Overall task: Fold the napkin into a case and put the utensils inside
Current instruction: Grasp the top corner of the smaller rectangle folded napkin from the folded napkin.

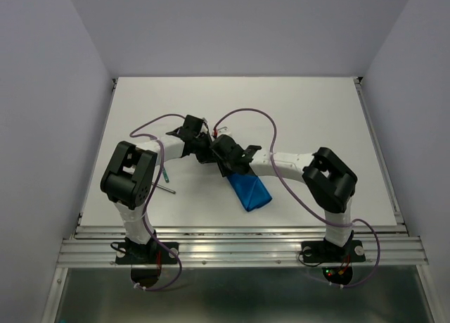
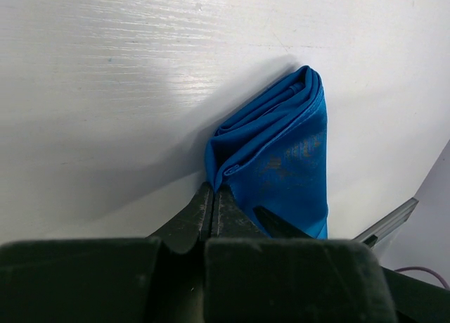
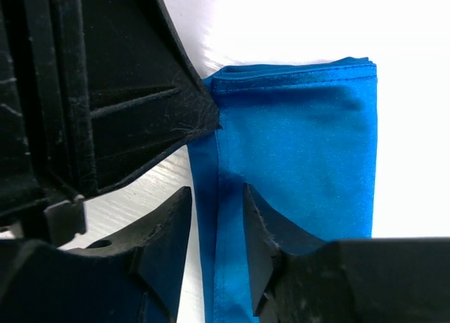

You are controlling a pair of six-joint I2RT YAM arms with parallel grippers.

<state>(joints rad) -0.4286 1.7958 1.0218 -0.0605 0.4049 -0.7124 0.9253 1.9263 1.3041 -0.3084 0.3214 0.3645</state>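
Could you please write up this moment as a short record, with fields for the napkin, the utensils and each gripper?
napkin: folded into a narrow blue packet, one end held up off the table by the left gripper
utensils: one teal-handled, one grey metal, on the table left of the napkin, partly hidden by the left arm; not inside the napkin
left gripper: shut, tips pinching a corner of the napkin
right gripper: open, fingers straddling one long edge of the napkin
task stage: napkin folded, utensils not yet placed

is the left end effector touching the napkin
Touching. In the left wrist view the left end effector, tips closed, pinches the near corner of the napkin.
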